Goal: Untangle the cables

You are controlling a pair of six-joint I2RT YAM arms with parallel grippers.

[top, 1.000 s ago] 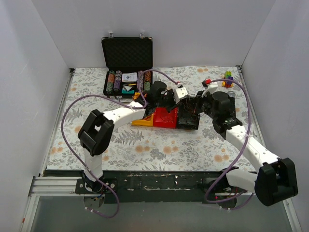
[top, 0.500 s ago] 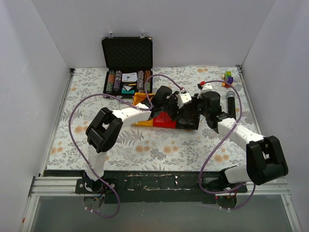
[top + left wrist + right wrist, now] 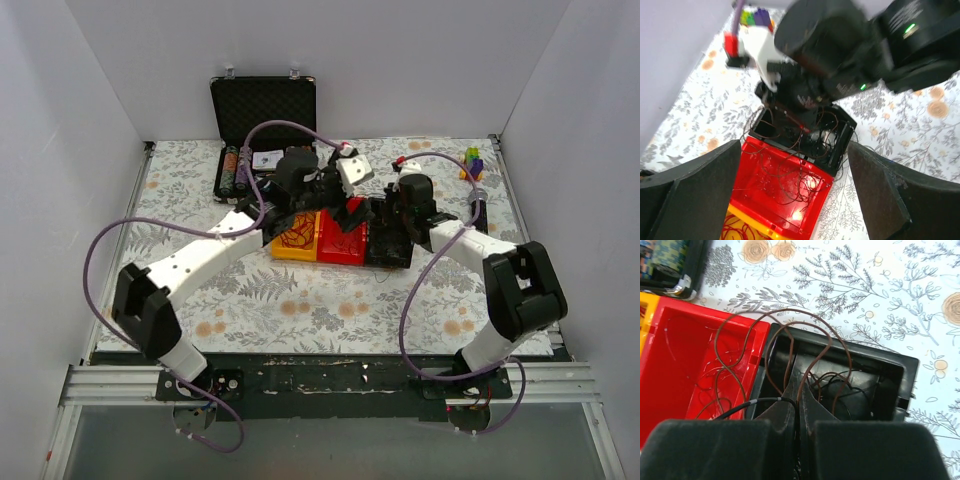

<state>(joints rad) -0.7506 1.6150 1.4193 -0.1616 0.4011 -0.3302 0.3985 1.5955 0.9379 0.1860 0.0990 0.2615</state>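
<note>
Just past the middle of the desk (image 3: pixel 300 300), three open bins sit side by side in a row. The orange bin (image 3: pixel 290 240) is on the left, the red bin (image 3: pixel 685 365) is in the middle and the black bin (image 3: pixel 890 370) is on the right. The cables (image 3: pixel 805 325) are hair-thin brown and reddish wires. They lie as loose nests in all three bins, and some strands cross from one bin to the next.

My right end effector (image 3: pixel 798 402) is fully closed over the black bin and pinches a brown strand at its tips. From the pinch the strand arches away in a tall double loop. One lobe falls into the black bin and the other crosses the shared wall into the red bin. So the held wire runs roughly along the row, left to right.

My left end effector (image 3: pixel 794 147) hangs above the red bin with its fingers spread wide and nothing between them. The tangle is straight below it and a little beyond. I judge the left arm is the one free to take the red-bin end, and drawing the two ends apart along the row should open the loop.

The desk has a pale floral cover. At its far left edge stands an open black case (image 3: pixel 262 110) holding poker chips, and a few coloured blocks (image 3: pixel 472 160) sit at the far right. Plain white walls (image 3: pixel 400 70) close the space on three sides.
</note>
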